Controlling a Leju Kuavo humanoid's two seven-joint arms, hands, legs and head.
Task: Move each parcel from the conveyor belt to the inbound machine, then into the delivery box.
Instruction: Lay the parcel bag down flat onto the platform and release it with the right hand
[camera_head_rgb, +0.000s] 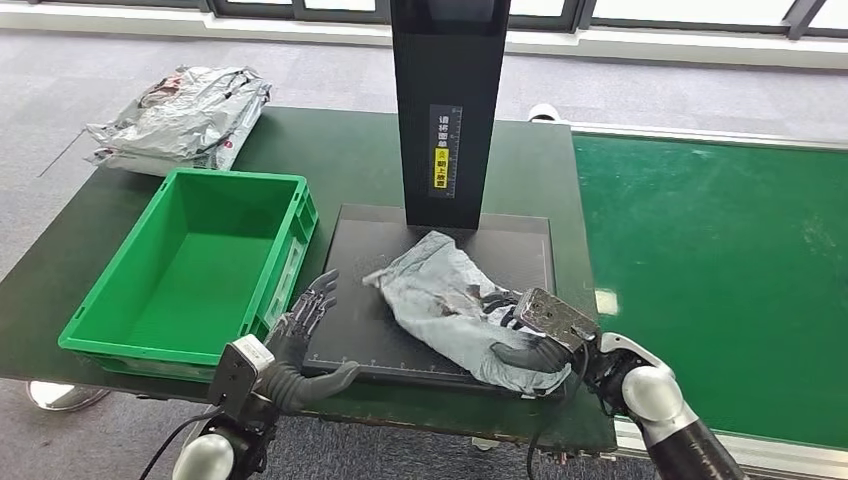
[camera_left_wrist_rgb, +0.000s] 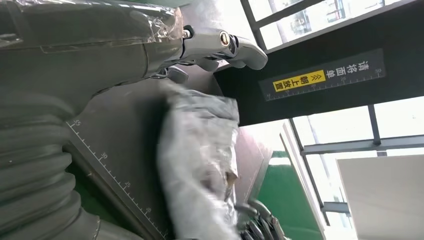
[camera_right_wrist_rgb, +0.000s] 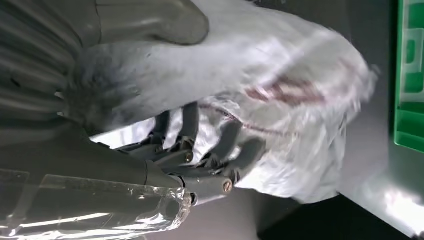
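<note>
The parcel (camera_head_rgb: 450, 310), a crumpled grey poly bag, lies on the dark platform (camera_head_rgb: 360, 250) of the inbound machine, just in front of the black scanner column (camera_head_rgb: 447, 100), which is presumably where it has to sit so the machine can read it from above. The right hand (camera_head_rgb: 535, 345) is open around the parcel's near edge: in the right wrist view the thumb (camera_right_wrist_rgb: 150, 20) lies on one face of the bag and the darker fingers (camera_right_wrist_rgb: 225, 150) curl under the other, so the soft plastic lies between them rather than being pinched. A grip on an edge suits a limp bag, which offers no firm body to clasp. The left hand (camera_head_rgb: 305, 320) holds nothing; its fingers are spread and it rests at the platform's left border, between the parcel and the green box (camera_head_rgb: 290, 215), apart from the bag. Its place looks like readiness to take the parcel over, since the box sits on its side of the surface (camera_head_rgb: 340, 150). The box stands beside the platform, open side up, so the last transfer would be a short one. A pile of other bags (camera_head_rgb: 185, 115) lies at the far corner of the surface, behind the box. The green belt (camera_head_rgb: 720, 260) runs along the right. By my reading, the machine stage is underway and the drop into the box is not yet done.
</note>
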